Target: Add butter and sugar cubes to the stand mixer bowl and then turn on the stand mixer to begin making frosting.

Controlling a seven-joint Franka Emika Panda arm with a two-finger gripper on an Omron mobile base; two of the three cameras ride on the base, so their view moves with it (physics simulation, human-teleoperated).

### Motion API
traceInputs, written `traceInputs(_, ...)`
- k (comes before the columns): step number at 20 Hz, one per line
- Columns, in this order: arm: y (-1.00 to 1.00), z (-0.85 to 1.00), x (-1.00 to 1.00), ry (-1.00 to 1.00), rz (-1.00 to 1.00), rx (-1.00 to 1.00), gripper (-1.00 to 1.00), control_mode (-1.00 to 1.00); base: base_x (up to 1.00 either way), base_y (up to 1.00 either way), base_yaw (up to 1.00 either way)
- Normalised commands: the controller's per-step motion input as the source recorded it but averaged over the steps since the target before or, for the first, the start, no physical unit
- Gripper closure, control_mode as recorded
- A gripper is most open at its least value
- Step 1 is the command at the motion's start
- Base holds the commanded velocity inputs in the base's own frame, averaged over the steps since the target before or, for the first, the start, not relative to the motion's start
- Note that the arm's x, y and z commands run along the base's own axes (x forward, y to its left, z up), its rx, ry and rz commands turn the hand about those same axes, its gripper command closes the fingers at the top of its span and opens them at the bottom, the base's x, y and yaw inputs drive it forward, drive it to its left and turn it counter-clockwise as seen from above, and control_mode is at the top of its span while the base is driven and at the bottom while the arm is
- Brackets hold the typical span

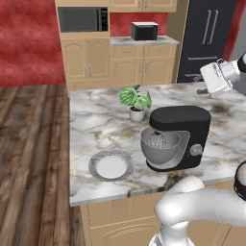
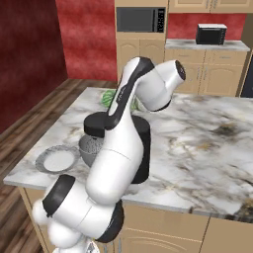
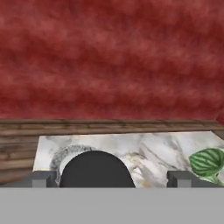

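Judging by the layout, the loading step looks finished or nearly so, and switching on is the step in hand (a judgement only, since the bowl's contents cannot be read).

Findings:
- The stand mixer [image 1: 180, 134] stands on the marble counter [image 1: 96, 120], close to its front edge and right of the middle. The stand mixer bowl [image 1: 160, 148] is seated under the head, on the side facing the plate.
- The plate [image 1: 111, 166] lies just beside the bowl, near the counter's front left corner. Its white centre looks bare. No butter stick or sugar cube can be made out on it or elsewhere on the counter.
- Something grey and speckled shows inside the bowl. Whether it is the beater or the ingredients cannot be told.
- A potted plant [image 1: 136, 102] sits behind the mixer, toward the counter's middle.

Gripper [image 3: 111, 179]: jaws spread fully wide, nothing between them, touching nothing. In the left base view the hand hangs high over the counter's far right side, well apart from the mixer. The hand view looks out across the mixer's rounded black head toward the plate and the red wall.

Next move, as assessed: lower and bring the hand round to the small grey knob [image 1: 195, 150] on the mixer's side, near the counter's front edge. The jaws must narrow to suit so small a control.
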Motion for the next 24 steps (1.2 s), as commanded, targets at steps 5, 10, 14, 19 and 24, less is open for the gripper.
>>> traceInputs(5, -0.49, -0.07, -0.59, -0.11, -0.13, 0.0, -1.0, -1.0, 0.0, 0.0, 0.0)
traceInputs(10, -0.52, -0.31, -0.99, -0.14, -0.23, 0.01, -1.0, -1.0, 0.0, 0.0, 0.0)
traceInputs(14, 0.0, -0.55, -0.62, -0.15, -0.18, 0.01, -1.0, -1.0, 0.0, 0.0, 0.0)
traceInputs(19, 0.0, -0.8, -0.13, -0.16, -0.14, 0.06, -1.0, -1.0, 0.0, 0.0, 0.0)
traceInputs(24, 0.0, -0.97, 0.0, -0.17, -0.11, 0.14, -1.0, -1.0, 0.0, 0.0, 0.0)
